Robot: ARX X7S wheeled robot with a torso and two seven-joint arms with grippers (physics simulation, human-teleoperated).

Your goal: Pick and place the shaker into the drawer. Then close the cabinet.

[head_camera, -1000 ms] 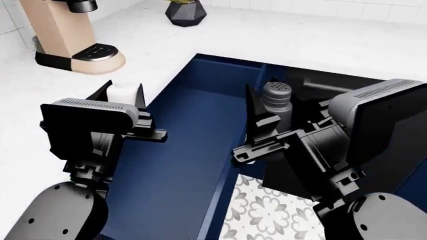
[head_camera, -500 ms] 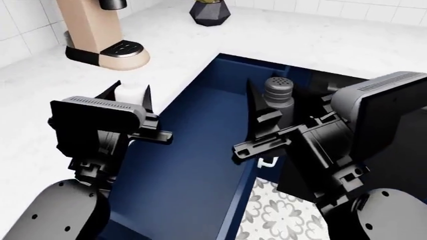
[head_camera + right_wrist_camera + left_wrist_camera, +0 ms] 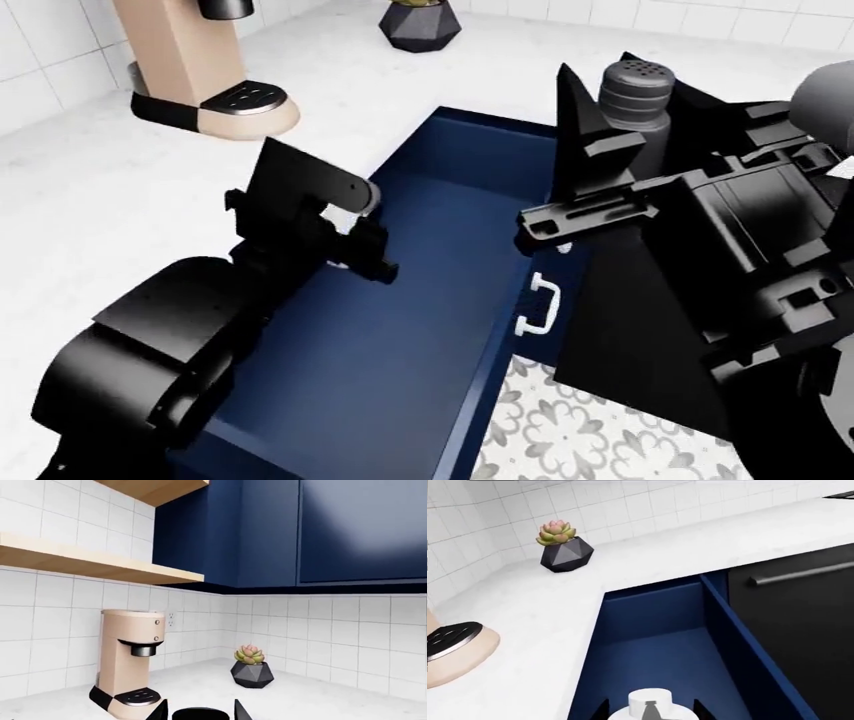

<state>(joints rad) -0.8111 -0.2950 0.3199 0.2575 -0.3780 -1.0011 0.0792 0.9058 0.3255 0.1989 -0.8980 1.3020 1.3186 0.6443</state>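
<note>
Head view shows the open drawer (image 3: pixel 400 340) lying directly beneath the left gripper (image 3: pixel 363 225), whose jaws clamp the shaker (image 3: pixel 650 704) over its interior, while the right gripper (image 3: pixel 634 112), jaws gripping a grey-topped bottle (image 3: pixel 638 80), hangs farther off.

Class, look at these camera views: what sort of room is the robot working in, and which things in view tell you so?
Most likely a kitchen. A coffee machine stands on a white marble-look countertop against a tiled wall, with navy cabinets and an open navy drawer below.
</note>
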